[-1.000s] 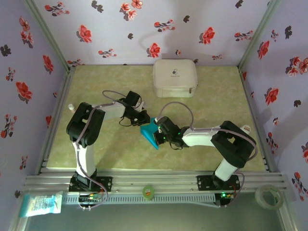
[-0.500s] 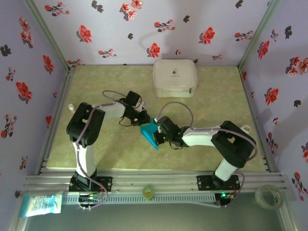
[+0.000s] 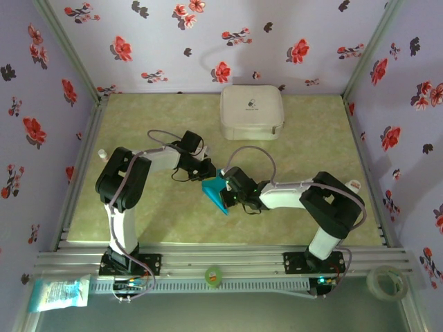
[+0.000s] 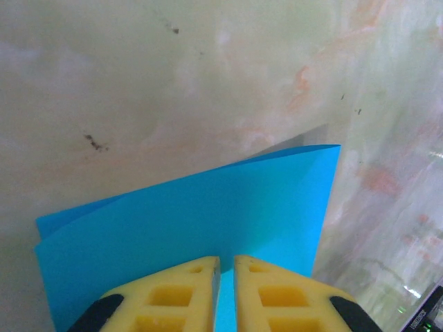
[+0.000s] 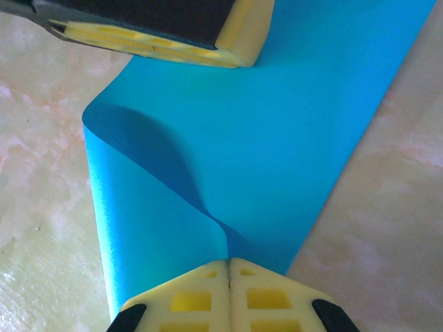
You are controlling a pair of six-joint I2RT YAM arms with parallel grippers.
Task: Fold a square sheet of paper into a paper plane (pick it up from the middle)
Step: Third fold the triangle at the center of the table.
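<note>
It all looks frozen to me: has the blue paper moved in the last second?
No. The blue paper keeps its place in front of the white zip case.

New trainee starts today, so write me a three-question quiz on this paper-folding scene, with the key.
1. True or false: the left gripper and the right gripper both pinch the blue sheet of paper.
2. Where is the white case? A) at the far side of the table, apart from the sheet; B) under the sheet; C) in the right gripper.
3. Is the sheet lying flat or bent?
Key: 1 false; 2 A; 3 bent, curving over on itself between the grippers.
</note>
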